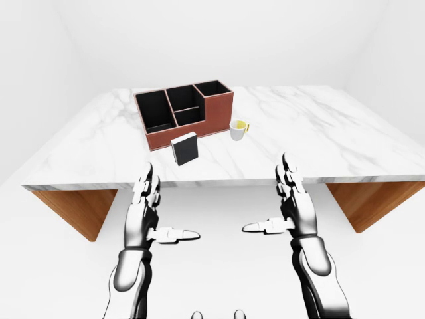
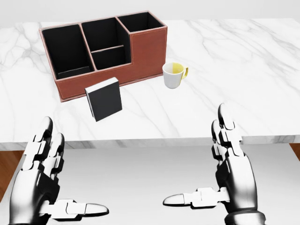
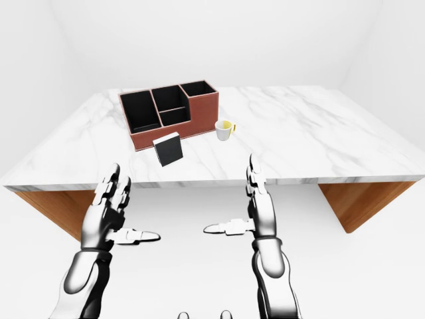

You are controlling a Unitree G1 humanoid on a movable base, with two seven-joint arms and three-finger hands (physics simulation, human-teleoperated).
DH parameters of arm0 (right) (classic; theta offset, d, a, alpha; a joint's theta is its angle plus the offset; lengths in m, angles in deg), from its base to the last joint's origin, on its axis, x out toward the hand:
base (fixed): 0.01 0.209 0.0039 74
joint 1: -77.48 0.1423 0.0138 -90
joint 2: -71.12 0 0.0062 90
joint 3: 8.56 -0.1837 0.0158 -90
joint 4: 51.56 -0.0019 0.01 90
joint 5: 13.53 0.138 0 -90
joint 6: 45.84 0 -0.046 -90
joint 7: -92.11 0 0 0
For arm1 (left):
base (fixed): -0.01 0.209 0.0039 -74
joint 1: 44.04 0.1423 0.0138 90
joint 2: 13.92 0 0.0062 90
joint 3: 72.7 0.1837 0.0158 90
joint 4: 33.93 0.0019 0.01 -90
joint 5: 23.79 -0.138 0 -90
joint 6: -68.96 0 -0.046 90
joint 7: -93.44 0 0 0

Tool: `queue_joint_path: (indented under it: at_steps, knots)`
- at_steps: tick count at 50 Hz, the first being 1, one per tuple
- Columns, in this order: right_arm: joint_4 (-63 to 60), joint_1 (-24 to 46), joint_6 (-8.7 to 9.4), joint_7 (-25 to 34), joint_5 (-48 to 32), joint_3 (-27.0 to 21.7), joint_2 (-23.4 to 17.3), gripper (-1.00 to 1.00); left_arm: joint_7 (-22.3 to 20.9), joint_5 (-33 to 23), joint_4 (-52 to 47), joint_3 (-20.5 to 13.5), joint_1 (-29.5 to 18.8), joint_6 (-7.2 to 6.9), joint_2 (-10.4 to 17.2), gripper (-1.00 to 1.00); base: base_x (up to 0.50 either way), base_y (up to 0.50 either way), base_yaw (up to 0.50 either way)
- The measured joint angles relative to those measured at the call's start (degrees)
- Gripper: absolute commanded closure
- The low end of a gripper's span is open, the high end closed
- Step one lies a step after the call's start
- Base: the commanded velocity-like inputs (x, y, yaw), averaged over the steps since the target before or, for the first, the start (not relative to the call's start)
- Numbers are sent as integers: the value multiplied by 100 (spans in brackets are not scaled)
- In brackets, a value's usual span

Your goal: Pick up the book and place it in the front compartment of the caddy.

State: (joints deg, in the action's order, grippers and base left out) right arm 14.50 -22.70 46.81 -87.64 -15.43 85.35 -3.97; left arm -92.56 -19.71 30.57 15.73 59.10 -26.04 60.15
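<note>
**Inspector:** Position of the book?

**Assistant:** The book (image 2: 104,99) stands upright on the marble table (image 2: 243,70), dark cover facing the head camera, slightly tilted. It sits just below the caddy (image 2: 105,51) in the head view, near that caddy's lower left corner, apart from its wall.

**Inspector:** The caddy itself?

**Assistant:** Reddish-brown with black interiors. It shows a tall compartment at its left, two smaller ones in the middle split by a divider, and one at its upper right end. All look unoccupied, though a pale strip shows at the bottom of the left one; I cannot tell what it is.

**Inspector:** Anything else near the caddy?

**Assistant:** A white mug (image 2: 174,75) with a yellow interior, just right of the caddy's lower right corner, not touching it.

**Inspector:** Hands?

**Assistant:** Left hand (image 2: 41,176) and right hand (image 2: 231,171) hover well below the caddy, off the table's near edge. Both have fingers extended and spread, thumbs pointing inward toward each other. Neither grips anything.
</note>
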Motion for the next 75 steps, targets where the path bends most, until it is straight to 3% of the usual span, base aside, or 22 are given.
queue_joint_path:
  at_steps: [9, 18, 33, 48, 66, 75]
  knots:
    - [810, 358, -173, -18, 29, -75, -51, -100, 174, -94, 476, 8, -275, 0, -14, -100, 0, 0, 0]
    - [931, 396, -172, -41, 7, -55, -52, -100, 207, -81, 444, -8, -280, 0, -17, -100, 0, 0, 0]
    - [-104, -270, -33, -103, -200, 245, 8, -100, -11, 196, -918, -208, 420, 0, -52, -100, 0, 0, 0]
    - [-1225, -1095, -66, -418, -518, 903, -114, -100, -511, 531, -2258, -568, 1221, 0, -261, -100, 0, 0, 0]
    - [-1482, -1249, -18, -537, -456, 1014, -169, -100, -712, 565, -2627, -654, 1483, 0, -374, -100, 1, -31, 0]
    - [-1462, -1232, -25, -541, -507, 1016, -166, -100, -733, 561, -2661, -673, 1507, 0, -382, -100, 42, -9, 0]
